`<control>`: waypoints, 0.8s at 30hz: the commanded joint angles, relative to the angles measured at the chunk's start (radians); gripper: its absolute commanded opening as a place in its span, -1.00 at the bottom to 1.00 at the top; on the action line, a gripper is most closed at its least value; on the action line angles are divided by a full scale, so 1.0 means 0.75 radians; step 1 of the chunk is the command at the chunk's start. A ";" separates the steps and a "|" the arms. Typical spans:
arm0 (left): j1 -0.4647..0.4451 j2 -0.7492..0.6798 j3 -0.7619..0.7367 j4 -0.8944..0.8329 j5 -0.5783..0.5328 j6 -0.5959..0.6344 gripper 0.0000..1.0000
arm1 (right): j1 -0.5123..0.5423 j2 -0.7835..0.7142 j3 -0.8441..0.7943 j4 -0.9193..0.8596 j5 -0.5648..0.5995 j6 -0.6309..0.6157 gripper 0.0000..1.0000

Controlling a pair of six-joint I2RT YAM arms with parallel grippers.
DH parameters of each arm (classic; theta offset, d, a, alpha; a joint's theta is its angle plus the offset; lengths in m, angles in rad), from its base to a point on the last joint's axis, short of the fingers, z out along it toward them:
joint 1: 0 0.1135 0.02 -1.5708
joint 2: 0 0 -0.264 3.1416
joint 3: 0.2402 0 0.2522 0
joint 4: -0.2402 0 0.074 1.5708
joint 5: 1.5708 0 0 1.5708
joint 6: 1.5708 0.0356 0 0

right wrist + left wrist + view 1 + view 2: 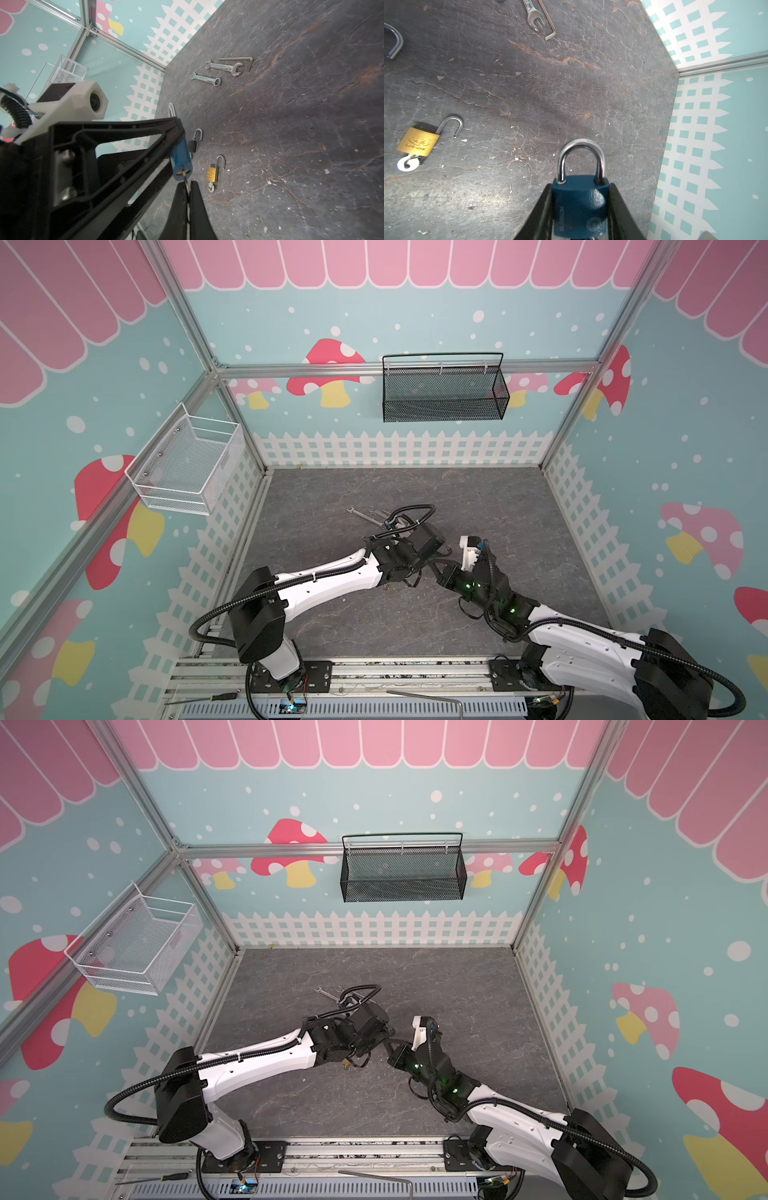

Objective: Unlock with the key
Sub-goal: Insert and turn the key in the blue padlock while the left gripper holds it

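On the left, the left gripper [580, 188] is clamping the blue padlock [579, 207] by its sides and holding it up off the desk [529, 93]. The shackle is sitting shut and the keyhole end is facing the other arm, which seems meant to give the key a straight way in and something firm to twist against. Coming in from the right, the right gripper [187, 187] is pinching the head of the key [185, 177] with its jaws closed tight. The blade is sitting in the keyhole, so the turn looks like the step in hand. Lying loose on the desk are a brass padlock [418, 141] with a second key [406, 164] in it and a dark padlock [194, 143], both sprung open, making three padlocks and two visible keys. Beyond them are lying a smaller wrench [205, 79], a bigger wrench [225, 67] and one hex key [247, 62]. Two baskets are hanging on the walls, the white basket [187, 464] and the black basket [444, 389].
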 commanded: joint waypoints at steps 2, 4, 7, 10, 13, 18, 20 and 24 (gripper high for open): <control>-0.097 -0.095 -0.026 0.106 0.214 -0.070 -1.00 | -0.025 0.008 0.044 0.092 0.039 0.087 -1.00; -0.097 -0.104 -0.057 0.143 0.222 -0.087 -1.00 | -0.026 0.009 0.045 0.118 -0.011 0.135 -1.00; -0.097 -0.121 -0.113 0.195 0.213 -0.114 -1.00 | -0.028 0.010 0.044 0.145 -0.069 0.214 -1.00; -0.097 -0.141 -0.154 0.236 0.219 -0.139 -1.00 | -0.032 0.001 0.040 0.152 -0.093 0.268 -1.00; -0.097 -0.169 -0.186 0.275 0.219 -0.148 -1.00 | -0.038 -0.009 0.028 0.171 -0.099 0.297 -1.00; -0.097 -0.200 -0.228 0.323 0.200 -0.138 -1.00 | -0.074 -0.020 0.015 0.213 -0.167 0.365 -1.00; -0.097 -0.205 -0.235 0.323 0.191 -0.133 -1.00 | -0.083 -0.027 0.010 0.231 -0.190 0.398 -1.00; -0.098 -0.198 -0.226 0.322 0.191 -0.109 -1.00 | -0.095 -0.044 0.007 0.264 -0.228 0.464 -1.00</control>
